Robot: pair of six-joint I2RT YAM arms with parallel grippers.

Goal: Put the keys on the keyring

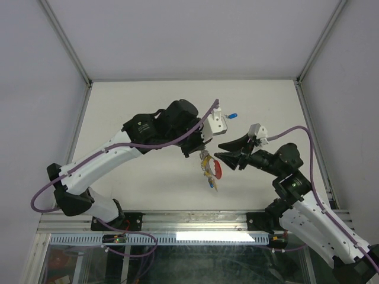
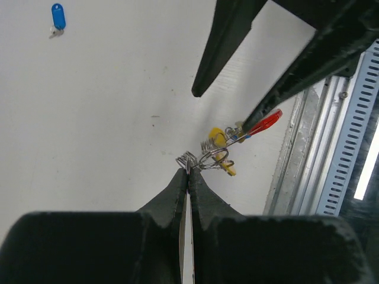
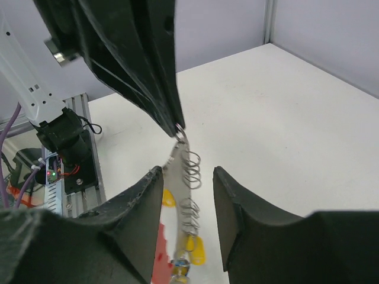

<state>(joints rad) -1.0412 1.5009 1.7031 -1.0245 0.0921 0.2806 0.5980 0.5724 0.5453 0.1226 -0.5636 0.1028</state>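
My left gripper (image 2: 188, 170) is shut on the top of the keyring (image 2: 208, 158), a string of silvery wire loops that hangs above the table (image 1: 154, 112). A red key (image 2: 265, 122) and yellow keys (image 2: 218, 137) hang from it. My right gripper (image 3: 188, 177) is open with its jaws on either side of the hanging keyring (image 3: 190, 171); a yellow key (image 3: 195, 248) and the red key (image 3: 159, 266) hang low between them. In the top view the left gripper (image 1: 203, 149) and the right gripper (image 1: 220, 151) meet at the bunch (image 1: 208, 168). A blue key (image 1: 234, 115) lies alone on the table.
The blue key also shows in the left wrist view (image 2: 57, 16), far from the bunch. A metal rail (image 1: 195, 219) runs along the table's near edge under the grippers. Grey walls (image 1: 189, 35) close in the back and sides.
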